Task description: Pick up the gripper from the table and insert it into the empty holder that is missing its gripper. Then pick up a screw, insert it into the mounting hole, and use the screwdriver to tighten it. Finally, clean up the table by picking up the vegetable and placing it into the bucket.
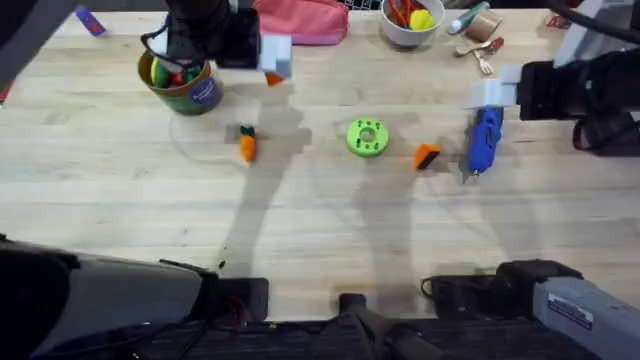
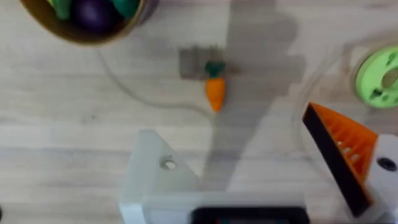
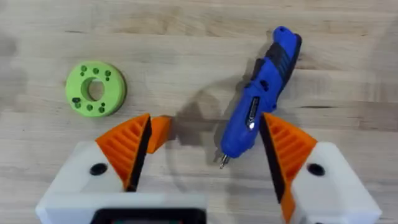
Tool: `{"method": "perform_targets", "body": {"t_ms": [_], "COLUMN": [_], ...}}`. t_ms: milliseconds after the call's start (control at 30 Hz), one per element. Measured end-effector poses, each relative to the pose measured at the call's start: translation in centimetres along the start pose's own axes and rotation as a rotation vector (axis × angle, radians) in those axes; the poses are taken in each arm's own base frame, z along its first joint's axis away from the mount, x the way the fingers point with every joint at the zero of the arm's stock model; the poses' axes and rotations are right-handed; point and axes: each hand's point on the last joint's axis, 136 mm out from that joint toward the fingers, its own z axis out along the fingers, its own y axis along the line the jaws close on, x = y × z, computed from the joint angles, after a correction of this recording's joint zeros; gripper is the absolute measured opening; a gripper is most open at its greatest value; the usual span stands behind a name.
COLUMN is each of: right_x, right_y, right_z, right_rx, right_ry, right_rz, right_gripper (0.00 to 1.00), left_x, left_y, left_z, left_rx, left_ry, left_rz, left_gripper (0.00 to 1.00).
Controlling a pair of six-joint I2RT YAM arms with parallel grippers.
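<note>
The gripper, a small orange wedge (image 1: 427,156), lies on the table right of centre; in the right wrist view the wedge (image 3: 163,129) peeks out beside one pad. The blue screwdriver (image 1: 485,140) lies just right of it, and my right gripper (image 1: 492,90) (image 3: 205,121) hangs open above the screwdriver (image 3: 258,115). My left gripper (image 1: 273,62) (image 2: 230,124) is open near the bucket (image 1: 180,82). One of its fingers is the empty holder (image 2: 155,177), bare white with a hole; the other carries an orange pad (image 2: 342,146). The carrot (image 1: 247,145) (image 2: 214,88) lies below it.
A green perforated disc (image 1: 367,137) (image 3: 94,89) sits mid-table. At the far edge are a white bowl (image 1: 412,22) of toys, a pink pouch (image 1: 302,20), a small purple object (image 1: 88,20) and some small tools (image 1: 482,45). The near half of the table is bare wood.
</note>
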Motion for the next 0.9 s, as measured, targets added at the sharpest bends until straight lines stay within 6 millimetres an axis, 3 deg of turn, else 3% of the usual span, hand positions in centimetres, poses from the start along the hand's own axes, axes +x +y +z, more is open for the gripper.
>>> {"method": "perform_targets", "body": {"t_ms": [133,167,300,400,500,733,900], "right_x": [0.0,0.0,0.0,0.0,0.0,0.0,0.0], "right_y": [0.0,0.0,0.0,0.0,0.0,0.0,0.0], "right_z": [0.0,0.0,0.0,0.0,0.0,0.0,0.0], "right_rx": [0.0,0.0,0.0,0.0,0.0,0.0,0.0], "right_ry": [0.0,0.0,0.0,0.0,0.0,0.0,0.0], "right_rz": [0.0,0.0,0.0,0.0,0.0,0.0,0.0], "right_gripper": [0.991,0.991,0.992,0.991,0.991,0.991,0.991], "left_x": [-3.3,-5.1,-6.1,-5.7,-4.8,-1.3,1.2], "left_y": [-0.6,-0.7,-0.2,0.3,0.7,2.5,2.8], "left_z": [-1.4,-4.3,-9.2,-11.6,-12.0,-9.4,-10.2], "left_rx": [0.028,0.059,0.106,0.138,0.162,0.206,0.318], "left_ry": [-0.17,-0.322,-0.545,-0.685,-0.782,-0.903,-1.038], "left_rz": [-0.015,-0.03,-0.062,-0.084,-0.099,-0.14,-0.128], "left_gripper": [0.985,0.985,0.985,0.985,0.985,0.985,0.986]}}
